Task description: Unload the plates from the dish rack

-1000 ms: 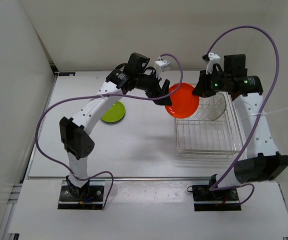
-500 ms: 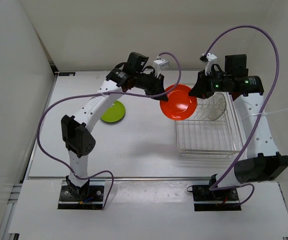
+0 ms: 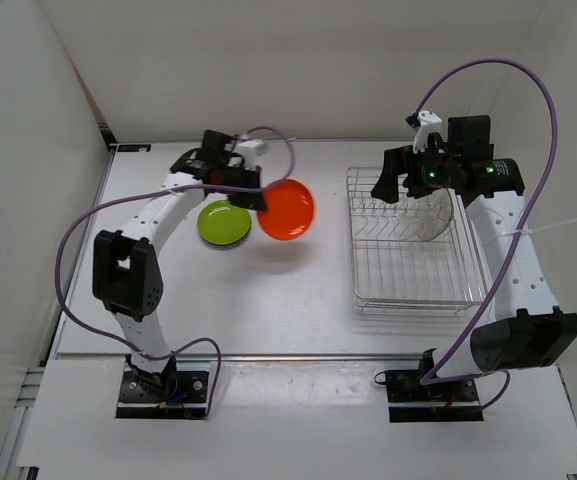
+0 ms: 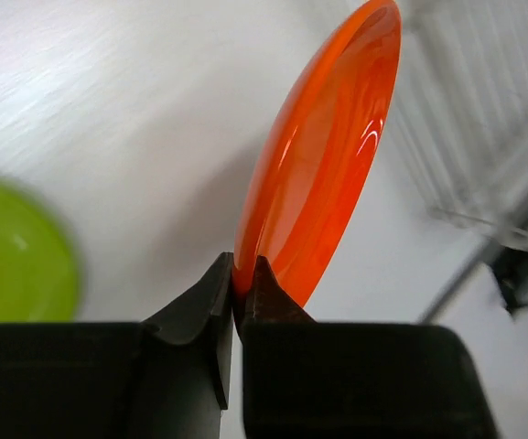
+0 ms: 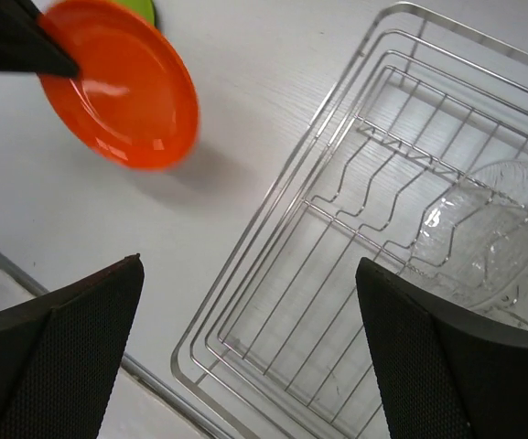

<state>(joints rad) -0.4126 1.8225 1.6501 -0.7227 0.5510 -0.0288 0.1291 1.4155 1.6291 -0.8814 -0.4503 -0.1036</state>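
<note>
Orange plate [image 4: 328, 165] clamped by its thin rim in left hand [image 4: 238, 274]; right hand [image 5: 250, 347] spread apart. May slip, striking lime plate [image 3: 220, 222].

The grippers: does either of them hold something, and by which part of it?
The left gripper holds the orange plate, pinched at its rim. The right gripper is open and holds nothing.
</note>
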